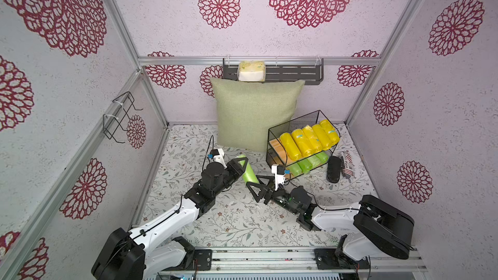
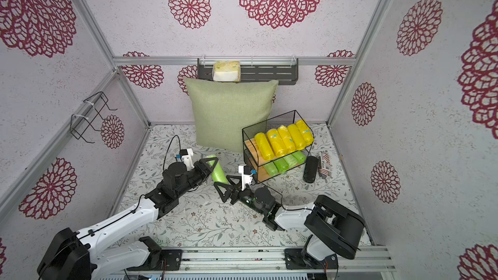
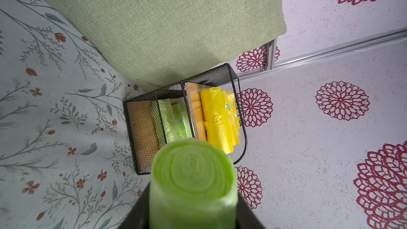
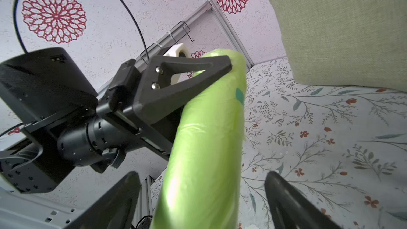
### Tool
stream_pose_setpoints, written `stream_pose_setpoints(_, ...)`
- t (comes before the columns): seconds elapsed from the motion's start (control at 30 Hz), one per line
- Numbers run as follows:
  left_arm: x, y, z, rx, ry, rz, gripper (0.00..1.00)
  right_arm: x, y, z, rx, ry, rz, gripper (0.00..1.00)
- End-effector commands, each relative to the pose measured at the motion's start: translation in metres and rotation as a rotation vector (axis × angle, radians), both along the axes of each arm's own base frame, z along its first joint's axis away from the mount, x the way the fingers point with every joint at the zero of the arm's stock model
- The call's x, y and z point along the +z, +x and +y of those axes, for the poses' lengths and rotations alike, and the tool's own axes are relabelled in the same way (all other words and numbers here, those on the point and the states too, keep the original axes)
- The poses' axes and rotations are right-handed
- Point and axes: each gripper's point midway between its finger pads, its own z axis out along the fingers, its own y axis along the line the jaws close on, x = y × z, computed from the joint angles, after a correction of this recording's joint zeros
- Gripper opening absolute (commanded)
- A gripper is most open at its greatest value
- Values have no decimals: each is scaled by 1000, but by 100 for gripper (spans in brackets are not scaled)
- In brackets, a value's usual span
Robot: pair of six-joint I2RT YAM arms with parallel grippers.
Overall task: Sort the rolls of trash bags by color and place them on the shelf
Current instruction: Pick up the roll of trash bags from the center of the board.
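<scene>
The left gripper is clamped narrow across the upper part of the only green roll I can see off the shelf, and seems to hold it clear of the table. The right gripper sits at the roll's lower end with its jaws spread wide, one on each side of the plastic. The right wrist view shows gaps on both sides, so it's not gripping anything.

In both top views the roll's long axis runs roughly 11 to 5 o'clock, with the low end toward the right arm. The shelf is at about 2 o'clock from the roll, and the right arm is clearly nearer to it.

Five yellow rolls fill the top board. Four green rolls sit on the bottom board, with bare wood at its 8 o'clock end. My guess is that gap is where this one's headed.
</scene>
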Motion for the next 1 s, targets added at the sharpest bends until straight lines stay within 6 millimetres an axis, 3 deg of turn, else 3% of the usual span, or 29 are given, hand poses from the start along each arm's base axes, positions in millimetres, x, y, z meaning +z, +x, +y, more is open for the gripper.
stream_pose_setpoints(0.0, 26, 2, -1, 20, -70, -73, 30, 36, 0, 5, 6, 135, -40, 84)
stream_pose_setpoints(0.2, 24, 2, 1, 29, -70, -73, 33, 35, 0, 5, 0, 140, -39, 52)
stream_pose_setpoints(0.37, 22, 3, 4, 44, -55, -75, 42, 33, -1, -2, -20, 115, -54, 37)
stream_pose_setpoints(0.5, 18, 4, 16, 89, 17, -85, 69, 24, -3, -11, -17, 50, -55, 35)
stream_pose_setpoints(0.63, 13, 1, 42, 163, 185, -99, 82, 2, -12, -22, 25, -60, -30, 35)
stream_pose_setpoints(0.8, 18, 0, 81, 239, 348, -120, 88, -29, -27, -48, 63, -245, 7, 35)
stream_pose_setpoints(0.97, 24, 0, 101, 254, 436, -137, 89, -64, -27, -98, 21, -425, 143, 35)
